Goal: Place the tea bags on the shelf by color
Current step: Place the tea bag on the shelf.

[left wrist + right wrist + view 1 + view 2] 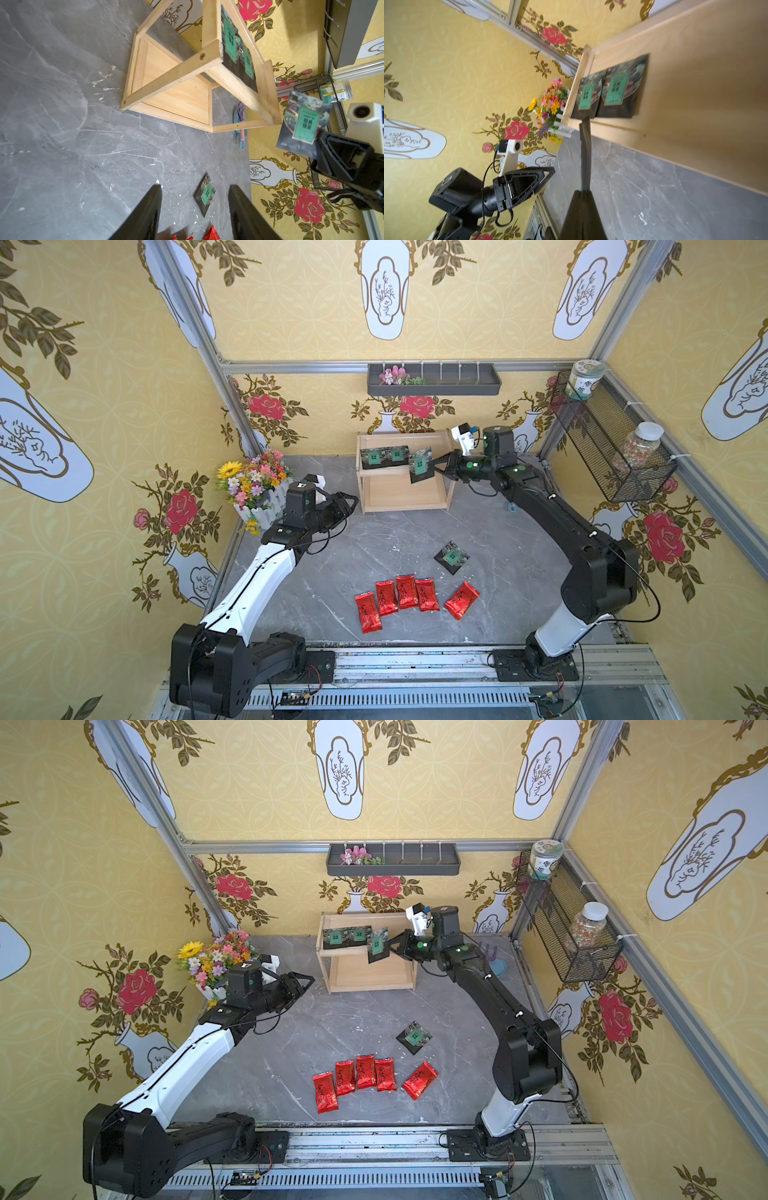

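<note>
My right gripper (435,465) is closed on a black tea bag (420,465), at the right end of the shelf's (405,502) top level.
The bag hangs tilted; I fear it catches the shelf edge and slips, or pushes the two bags (384,456) lying there.

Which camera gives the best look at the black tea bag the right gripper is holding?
The left wrist view: the held tea bag faces it, large, label visible. Both top views show it small, by the shelf. The right wrist view sees only its edge.
</note>
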`<move>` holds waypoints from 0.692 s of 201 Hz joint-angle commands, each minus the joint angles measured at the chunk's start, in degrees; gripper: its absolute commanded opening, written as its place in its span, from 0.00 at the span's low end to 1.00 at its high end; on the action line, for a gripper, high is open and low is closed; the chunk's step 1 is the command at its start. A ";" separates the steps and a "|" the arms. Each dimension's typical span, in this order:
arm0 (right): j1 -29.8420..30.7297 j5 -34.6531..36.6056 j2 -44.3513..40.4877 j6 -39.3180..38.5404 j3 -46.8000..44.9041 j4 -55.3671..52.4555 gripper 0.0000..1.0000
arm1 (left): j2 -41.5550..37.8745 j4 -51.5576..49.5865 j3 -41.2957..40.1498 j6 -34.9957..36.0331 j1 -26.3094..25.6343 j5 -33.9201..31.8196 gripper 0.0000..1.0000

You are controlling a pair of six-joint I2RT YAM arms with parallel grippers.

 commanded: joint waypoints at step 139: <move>-1.04 8.42 20.14 -8.76 29.47 -20.20 0.01 | 5.68 2.57 3.45 4.12 -0.68 4.08 0.57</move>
